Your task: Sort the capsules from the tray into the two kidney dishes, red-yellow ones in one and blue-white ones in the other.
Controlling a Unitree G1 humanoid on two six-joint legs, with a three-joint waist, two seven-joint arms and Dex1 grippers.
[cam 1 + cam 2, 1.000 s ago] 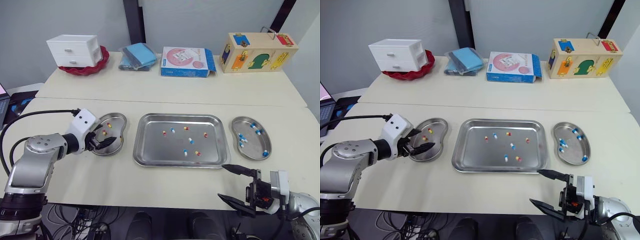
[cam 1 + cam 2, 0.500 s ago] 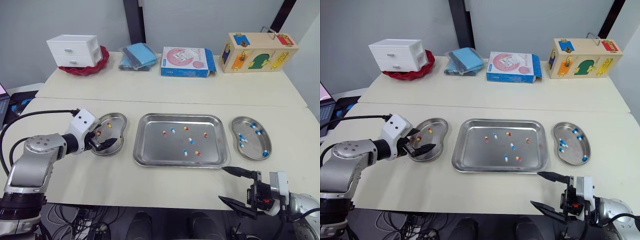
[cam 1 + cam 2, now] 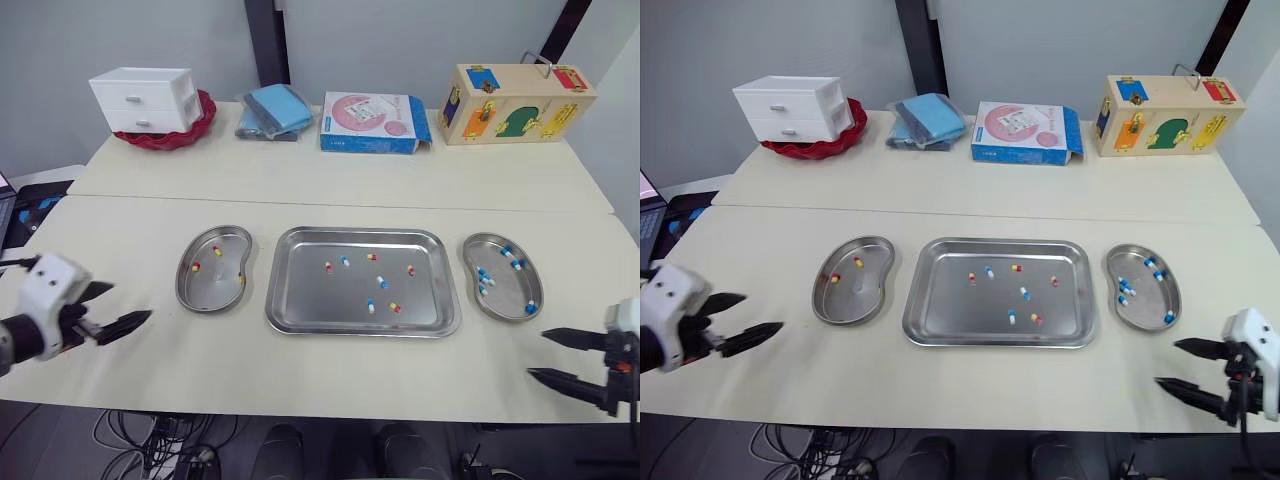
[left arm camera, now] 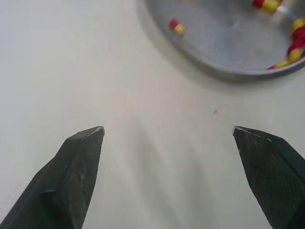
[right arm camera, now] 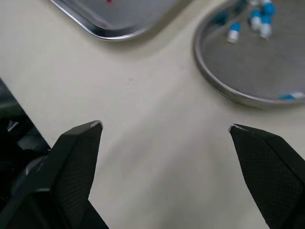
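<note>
While the left claw [image 3: 130, 301] and right claw [image 3: 536, 354] hang open, empty, the capsules [image 3: 381, 282] in the tray [image 3: 300, 295] lie between them, nearer the right

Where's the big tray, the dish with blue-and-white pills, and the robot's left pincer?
tray [image 3: 305, 295], left eye view, bare floor near its left side
blue-white dish [image 3: 508, 288], left eye view, bare floor
left pincer [image 4: 167, 129], left wrist view, midway between its open fingertips
</note>
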